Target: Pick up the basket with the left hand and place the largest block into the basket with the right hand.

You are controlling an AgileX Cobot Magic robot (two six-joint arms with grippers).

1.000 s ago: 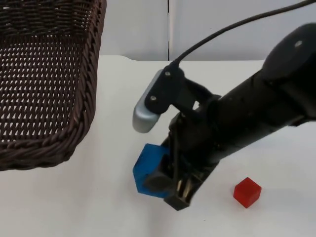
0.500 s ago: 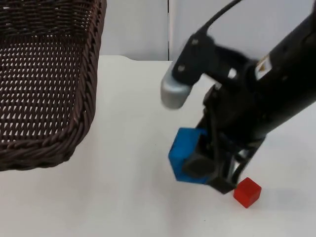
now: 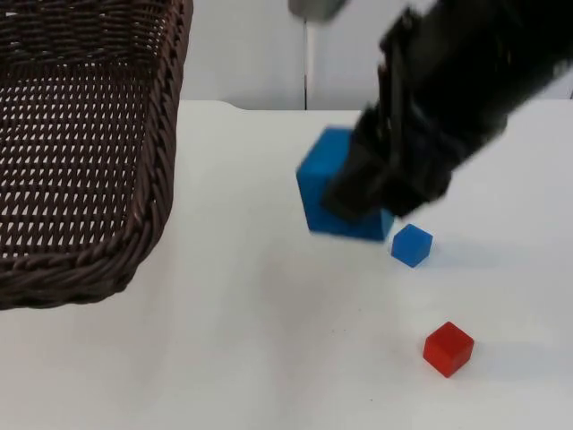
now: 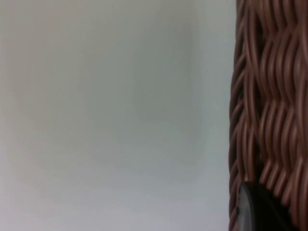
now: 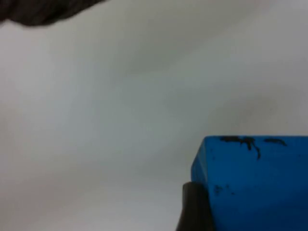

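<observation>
On the white table (image 3: 269, 358) I see a small blue cube (image 3: 411, 245) and a red cube (image 3: 448, 348), apart from each other. My right gripper (image 3: 363, 193) pinches the large blue block (image 3: 327, 184) aloft, beside the dark wicker basket (image 3: 134, 224). My left gripper (image 4: 260, 211) sits at the weave; I cannot tell its grip.

Basket (image 3: 107, 179): was cut off by the top view's upper and left edges; its far rim and left side were not seen.
Basket wall (image 4: 269, 96): was cut off at the left wrist view's edge beside the dark fingertip (image 4: 257, 209).
Right gripper (image 3: 376, 193): was blurred by motion; its outline was not made out.
Large blue block (image 3: 336, 184): its right part was hidden behind the fingers.
Large blue block (image 5: 255, 183): was cut off beyond the fingertip.
</observation>
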